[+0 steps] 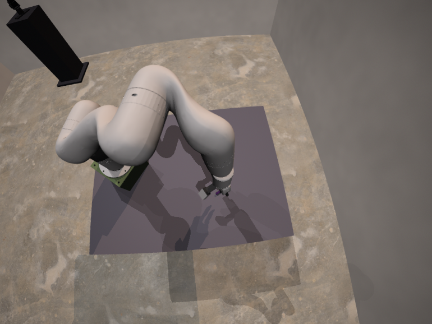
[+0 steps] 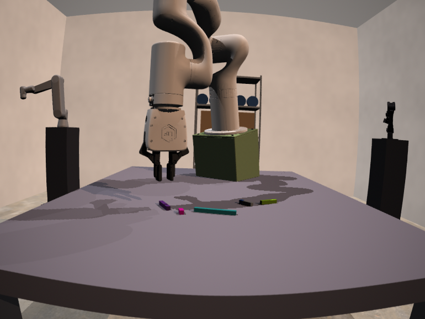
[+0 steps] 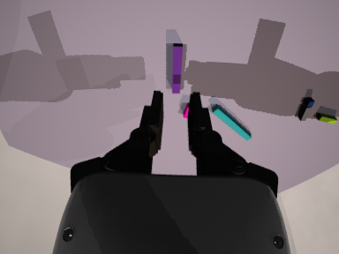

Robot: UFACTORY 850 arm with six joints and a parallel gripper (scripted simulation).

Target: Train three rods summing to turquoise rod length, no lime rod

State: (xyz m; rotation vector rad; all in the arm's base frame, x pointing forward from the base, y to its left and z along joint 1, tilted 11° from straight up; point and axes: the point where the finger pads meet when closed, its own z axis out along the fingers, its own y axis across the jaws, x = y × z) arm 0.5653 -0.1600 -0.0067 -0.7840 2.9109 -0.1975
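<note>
My gripper (image 2: 164, 178) (image 3: 176, 104) hangs above the table with its fingers a little apart and nothing between them. The purple rod (image 2: 164, 205) (image 3: 177, 62) (image 1: 218, 191) lies flat beyond the fingertips in the wrist view. The magenta rod (image 2: 181, 211) (image 3: 185, 112) lies near it, partly behind the right finger in the wrist view. The turquoise rod (image 2: 214, 211) (image 3: 231, 123) lies to the right of the magenta one. A small blue rod (image 3: 310, 102) and a dark rod (image 2: 246, 203) (image 3: 303, 111), seemingly grey, lie close together in shadow; whether they touch is unclear.
A lime rod (image 2: 267, 201) (image 3: 327, 119) lies to the right of the dark rod. The green base block (image 2: 216, 156) stands at the back of the table (image 2: 219, 257). Arm shadows cross the table. The arm hides most rods in the top view.
</note>
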